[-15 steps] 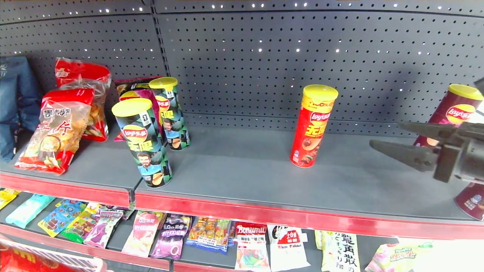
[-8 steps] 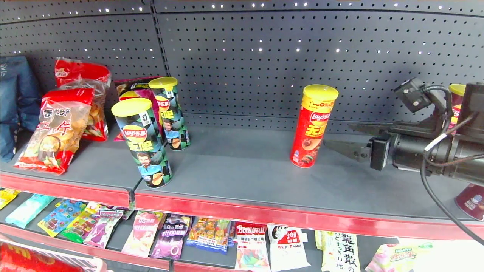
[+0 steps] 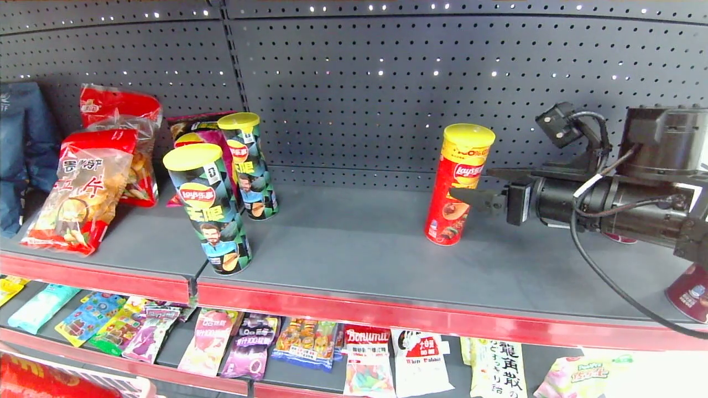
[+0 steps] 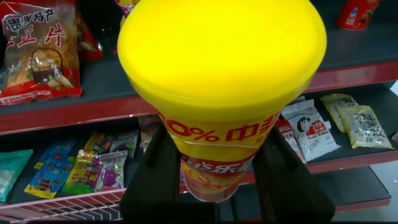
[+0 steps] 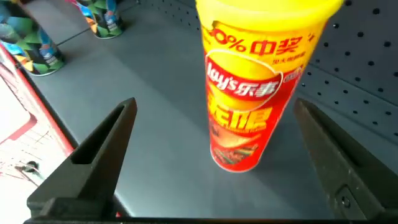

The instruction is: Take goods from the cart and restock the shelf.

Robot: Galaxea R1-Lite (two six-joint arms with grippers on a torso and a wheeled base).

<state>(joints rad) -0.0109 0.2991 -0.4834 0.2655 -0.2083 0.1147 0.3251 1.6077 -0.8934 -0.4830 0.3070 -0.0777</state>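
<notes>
Right jaws gape wide around the red can [image 5: 249, 106], one on each side, both clear of it. The can stands upright, yellow lid on, mid-shelf [image 3: 354, 249]. Left jaws are clamped on a yellow can [image 4: 217, 93], lid on, held out before the shelf front. Two green cans [image 3: 210, 210] stand farther left. The cart [image 3: 130, 382] holds a red pack [image 3: 44, 381].

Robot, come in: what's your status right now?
Left pincer shut on yellow-lidded can. Right pincer open, straddling red can upright on shelf, not touching. Nothing blocking.
</notes>
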